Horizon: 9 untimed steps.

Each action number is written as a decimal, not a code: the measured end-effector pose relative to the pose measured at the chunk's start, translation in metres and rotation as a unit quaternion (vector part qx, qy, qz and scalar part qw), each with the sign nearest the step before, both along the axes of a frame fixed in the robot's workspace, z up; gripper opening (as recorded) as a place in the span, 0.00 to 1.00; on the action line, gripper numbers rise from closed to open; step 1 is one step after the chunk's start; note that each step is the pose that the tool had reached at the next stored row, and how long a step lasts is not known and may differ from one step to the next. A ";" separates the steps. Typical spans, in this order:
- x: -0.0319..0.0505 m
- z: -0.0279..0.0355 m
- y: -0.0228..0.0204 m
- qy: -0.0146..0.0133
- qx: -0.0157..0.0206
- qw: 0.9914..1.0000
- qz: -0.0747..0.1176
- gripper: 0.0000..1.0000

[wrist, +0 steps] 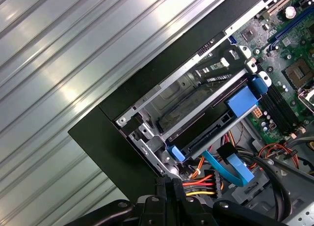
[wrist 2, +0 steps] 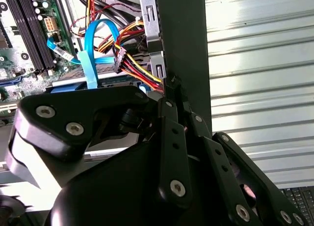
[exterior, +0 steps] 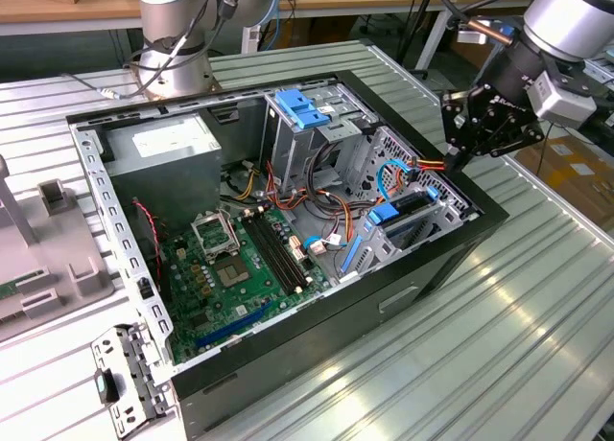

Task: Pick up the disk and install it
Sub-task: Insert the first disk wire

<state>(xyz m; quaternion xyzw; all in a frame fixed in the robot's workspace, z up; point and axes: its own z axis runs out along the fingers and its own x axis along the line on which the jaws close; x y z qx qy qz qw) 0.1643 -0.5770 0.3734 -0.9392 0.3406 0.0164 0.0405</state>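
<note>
The disk (exterior: 408, 208) stands on edge in a drive bay at the front corner of the open computer case (exterior: 432, 268), on the exterior view's right, with blue side rails showing. In the first wrist view the disk (wrist: 206, 132) sits in the lower slot of the metal cage. In the second wrist view the disk (wrist 2: 110, 80) shows behind a blue data cable (wrist 2: 91, 54). My gripper (exterior: 453, 159) hovers at the case rim just beside that bay. Its fingers (wrist 2: 169, 96) are closed on a bundle of red, yellow and black power wires (wrist: 198, 179).
A grey power supply (exterior: 168, 158) fills the case's far left corner. A tall metal cage with a blue cap (exterior: 302, 110) stands at the back. The green motherboard (exterior: 230, 268) covers the floor. A loose bracket (exterior: 120, 379) and a grey fixture (exterior: 48, 249) lie on the ribbed metal table (exterior: 499, 316).
</note>
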 end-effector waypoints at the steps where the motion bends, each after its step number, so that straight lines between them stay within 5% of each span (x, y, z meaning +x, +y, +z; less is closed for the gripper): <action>1: -0.0007 0.0000 0.0000 0.000 0.000 1.000 0.000 0.17; 9: -0.0030 0.0000 0.0000 0.000 0.000 1.000 0.000 0.17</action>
